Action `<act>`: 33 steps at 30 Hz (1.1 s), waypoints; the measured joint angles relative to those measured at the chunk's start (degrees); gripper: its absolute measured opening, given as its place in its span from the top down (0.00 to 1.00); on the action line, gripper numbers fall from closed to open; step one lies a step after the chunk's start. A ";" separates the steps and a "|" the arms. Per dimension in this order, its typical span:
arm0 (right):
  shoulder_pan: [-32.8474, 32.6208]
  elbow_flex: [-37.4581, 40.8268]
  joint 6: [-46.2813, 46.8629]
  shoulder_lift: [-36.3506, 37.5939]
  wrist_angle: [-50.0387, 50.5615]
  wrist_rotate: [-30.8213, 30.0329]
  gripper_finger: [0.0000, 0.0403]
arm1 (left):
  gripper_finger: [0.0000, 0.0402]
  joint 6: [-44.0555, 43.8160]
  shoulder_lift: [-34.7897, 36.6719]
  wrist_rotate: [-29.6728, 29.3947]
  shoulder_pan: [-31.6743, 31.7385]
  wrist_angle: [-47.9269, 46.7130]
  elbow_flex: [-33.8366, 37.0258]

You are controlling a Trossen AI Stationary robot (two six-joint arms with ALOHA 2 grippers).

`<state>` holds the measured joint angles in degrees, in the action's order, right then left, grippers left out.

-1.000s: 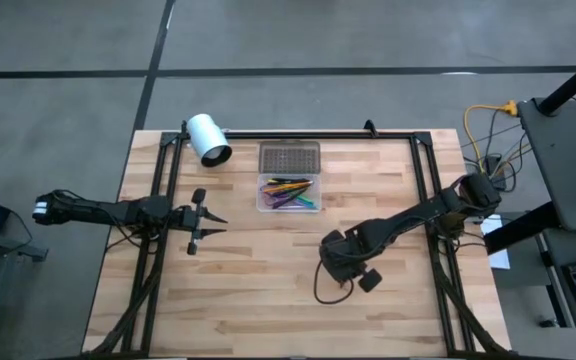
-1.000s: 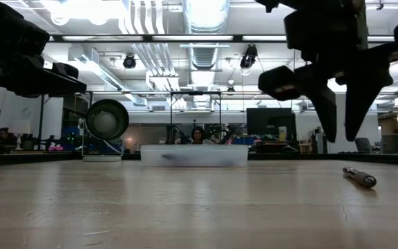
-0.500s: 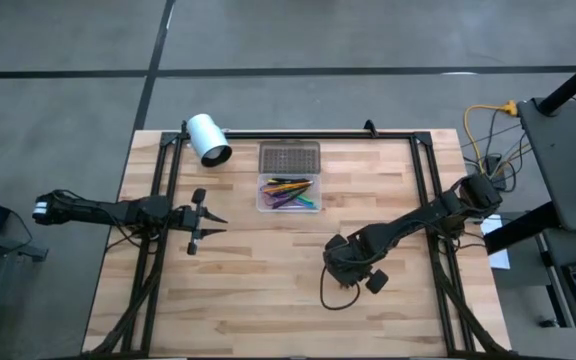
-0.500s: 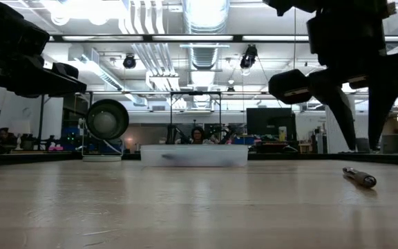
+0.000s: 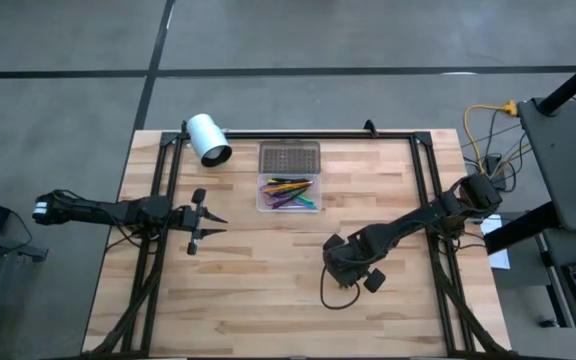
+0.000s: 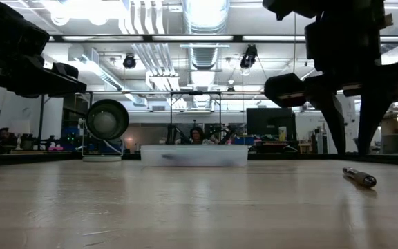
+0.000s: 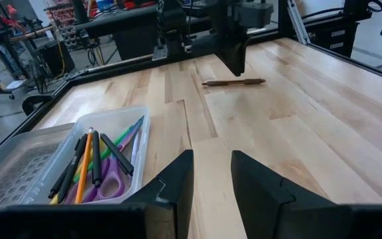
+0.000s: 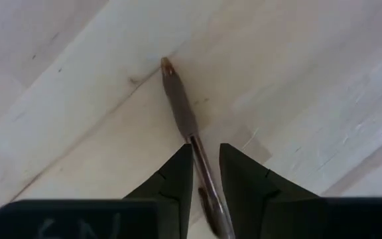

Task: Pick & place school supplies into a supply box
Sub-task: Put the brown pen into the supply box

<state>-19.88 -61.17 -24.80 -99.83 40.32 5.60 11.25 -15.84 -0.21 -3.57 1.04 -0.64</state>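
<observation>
The left gripper (image 5: 206,222) is held above the left part of the wooden table (image 5: 268,310), well apart from everything else, its two fingers (image 7: 171,189) parted with nothing between them. Toward the far left corner a white cylinder (image 5: 208,138) is seen held up off the table on a thin stand.

At the far middle of the table the supply box (image 5: 288,194) is set — a clear case in which pens and pencils (image 7: 91,159) of green, orange, yellow and dark colours are lying together with purple-handled scissors (image 7: 108,188). Its grey dotted lid (image 5: 289,158) is laid flat just beyond it, on the far side.

Right of centre and nearer the front, the right gripper (image 5: 340,266) is pointed straight down at the tabletop. One dark brown pen (image 8: 181,109) is left out on the bare wood, well apart from the box. In the right wrist view the fingers (image 8: 171,182) are seen apart, one on each side of the pen's shaft — not clamped on it. Whether the fingertips are touching the wood cannot be told.

In the low view a person (image 6: 197,134) is made out far behind the box.
</observation>
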 joint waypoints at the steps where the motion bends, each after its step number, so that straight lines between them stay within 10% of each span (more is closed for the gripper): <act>1: 0.00 0.14 0.00 0.00 -0.24 0.00 0.83 | 0.78 0.02 0.00 0.00 0.00 0.00 0.00; 33: 0.22 7.04 -2.62 0.07 -6.26 -0.89 0.89 | 0.78 0.02 0.00 0.02 0.00 0.00 0.00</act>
<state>-19.66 -54.13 -27.42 -99.77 34.06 4.71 11.27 -15.84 -0.19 -3.57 1.04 -0.64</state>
